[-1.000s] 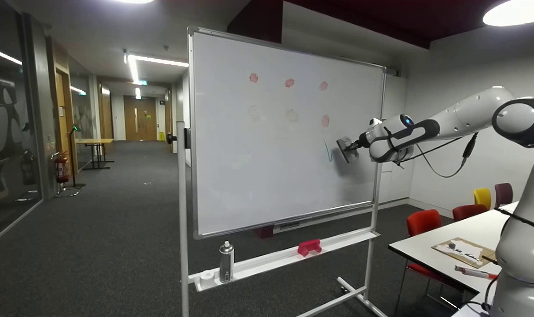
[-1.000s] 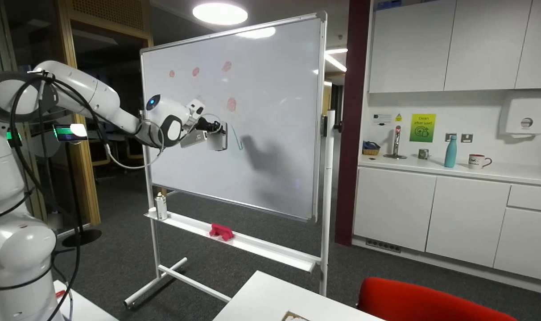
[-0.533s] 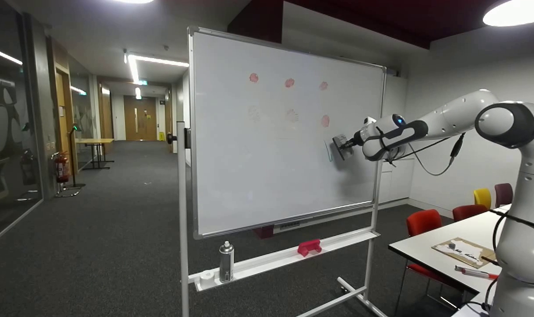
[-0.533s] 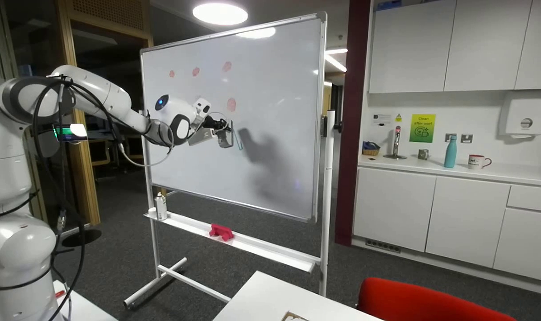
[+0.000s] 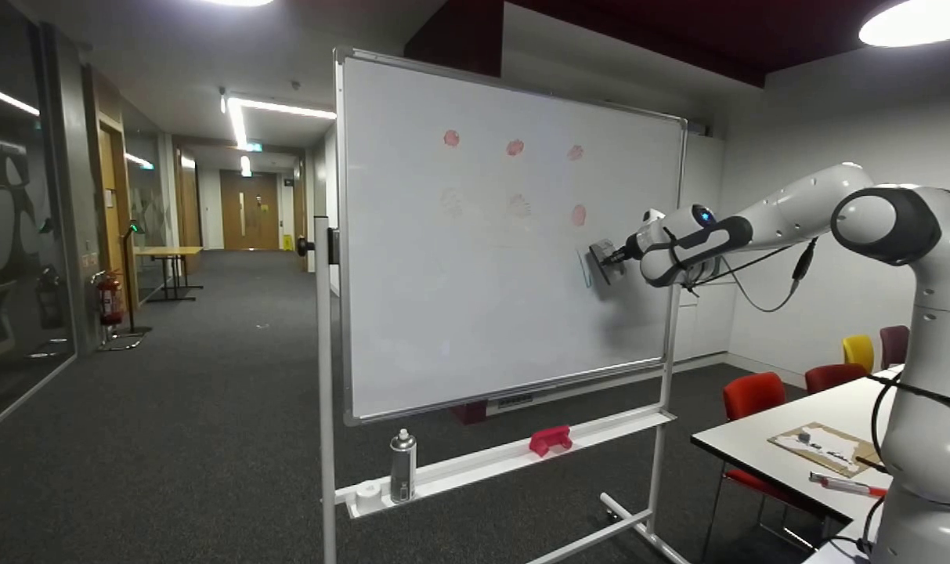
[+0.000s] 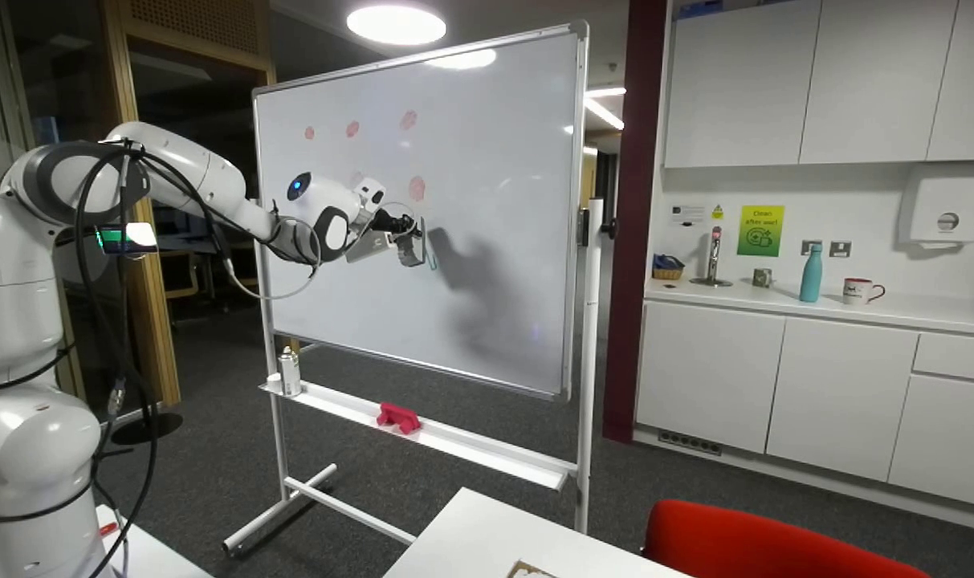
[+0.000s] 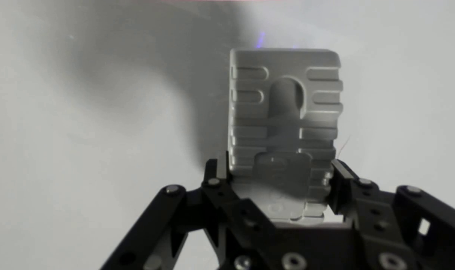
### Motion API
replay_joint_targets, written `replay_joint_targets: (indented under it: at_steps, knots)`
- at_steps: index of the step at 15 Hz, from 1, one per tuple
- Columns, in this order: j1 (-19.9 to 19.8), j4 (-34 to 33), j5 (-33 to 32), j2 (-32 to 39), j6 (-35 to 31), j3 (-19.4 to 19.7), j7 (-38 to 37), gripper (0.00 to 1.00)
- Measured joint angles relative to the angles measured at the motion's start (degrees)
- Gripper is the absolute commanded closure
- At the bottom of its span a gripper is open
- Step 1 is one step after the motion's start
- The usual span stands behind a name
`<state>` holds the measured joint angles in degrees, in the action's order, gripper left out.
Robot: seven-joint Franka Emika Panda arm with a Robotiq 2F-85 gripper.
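Grey eraser (image 7: 285, 129), one, in claw (image 7: 280, 168); whiteboard (image 5: 475, 313) top row: three blots (image 5: 514, 147).

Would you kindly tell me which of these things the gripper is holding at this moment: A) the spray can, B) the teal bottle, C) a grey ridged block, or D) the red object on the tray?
C: the wrist view shows the gripper closed on both sides of a grey ridged block, while the spray can and red object are on the tray and the teal bottle stands on the counter.
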<state>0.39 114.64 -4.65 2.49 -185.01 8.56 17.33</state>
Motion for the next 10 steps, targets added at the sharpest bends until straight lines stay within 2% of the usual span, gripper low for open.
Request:
replay_joint_targets:
  at_steps: [5, 10]
  knots:
    - [-0.6, 0.1, -2.6, 1.5, -1.1, -0.8, -0.9, 0.65]
    - [-0.9, 0.0, -4.4, 5.0, -6.8, -0.4, -0.6, 0.65]
